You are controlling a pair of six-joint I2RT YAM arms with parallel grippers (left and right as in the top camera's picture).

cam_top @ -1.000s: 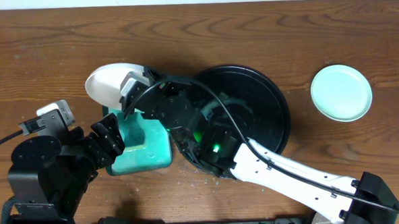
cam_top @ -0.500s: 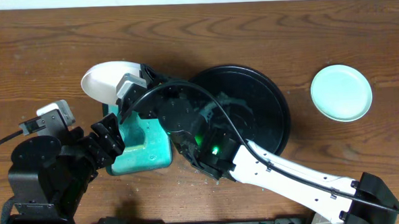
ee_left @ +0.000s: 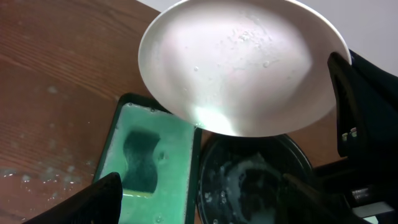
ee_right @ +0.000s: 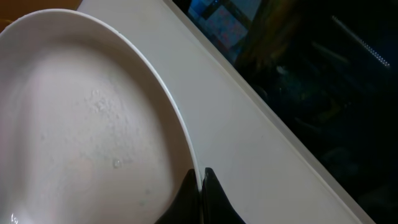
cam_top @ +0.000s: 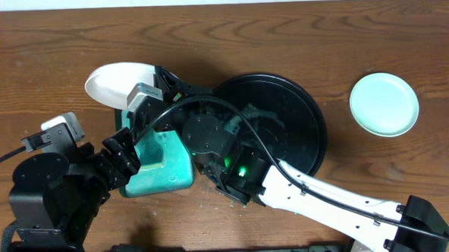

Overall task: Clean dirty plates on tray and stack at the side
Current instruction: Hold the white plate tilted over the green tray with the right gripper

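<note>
pinching plate [cam_top: 115,81] rim, right claw [ee_right: 199,178] | teal tray [cam_top: 173,165] near | black tray [cam_top: 308,99] beside

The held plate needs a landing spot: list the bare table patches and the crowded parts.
Bare wood runs along the far edge beyond the black tray and in the gap between it and the mint plate. Crowded at left-centre: teal tray, arms, white plate in the right tool.

Item count, overhead + left wrist views. Plates: 2 visible, i.e. 1 white plate [cam_top: 115,81] and 1 pale-mint plate [cam_top: 384,104]. Round black tray [cam_top: 306,111]: 1. Rect. teal tray [cam_top: 169,172]: 1, w/ 1 dark sponge [ee_left: 139,163]. Robot arms: 2, i.e. left arm [cam_top: 51,196] and right arm [cam_top: 326,201].
</note>
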